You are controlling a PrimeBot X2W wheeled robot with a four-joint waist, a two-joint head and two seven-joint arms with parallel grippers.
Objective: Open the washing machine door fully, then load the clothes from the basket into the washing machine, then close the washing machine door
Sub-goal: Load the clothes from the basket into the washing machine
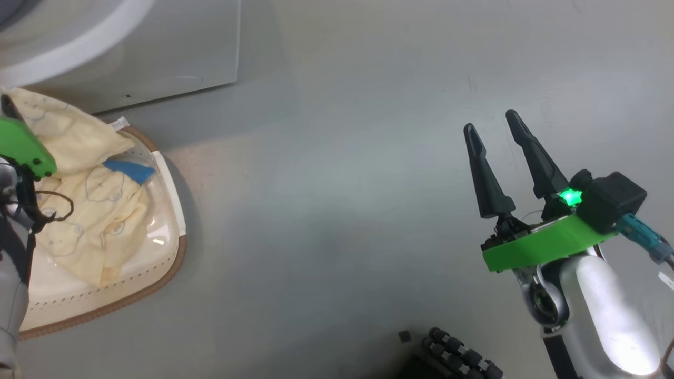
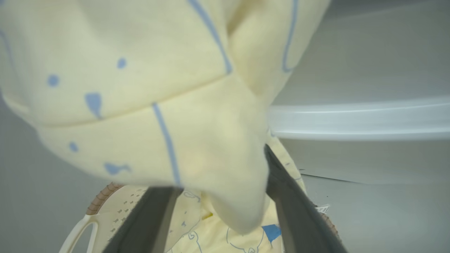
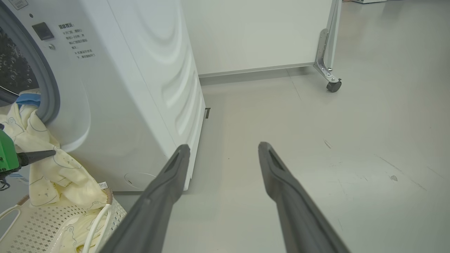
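My left gripper is closing on a pale yellow bear-print garment just in front of the washing machine. The cloth drapes over the fingers and hides their tips. In the right wrist view its upper end, with blue trim, lies over the grey gasket at the drum mouth. More clothes lie in the cream basket below. My right gripper stands open over bare floor, far right of the basket. The door is out of view.
The basket stands against the machine's front lower corner. A white panel on a caster wheel stands behind the machine to the right. Dark rollers of my base show at the bottom. Grey floor stretches between basket and right gripper.
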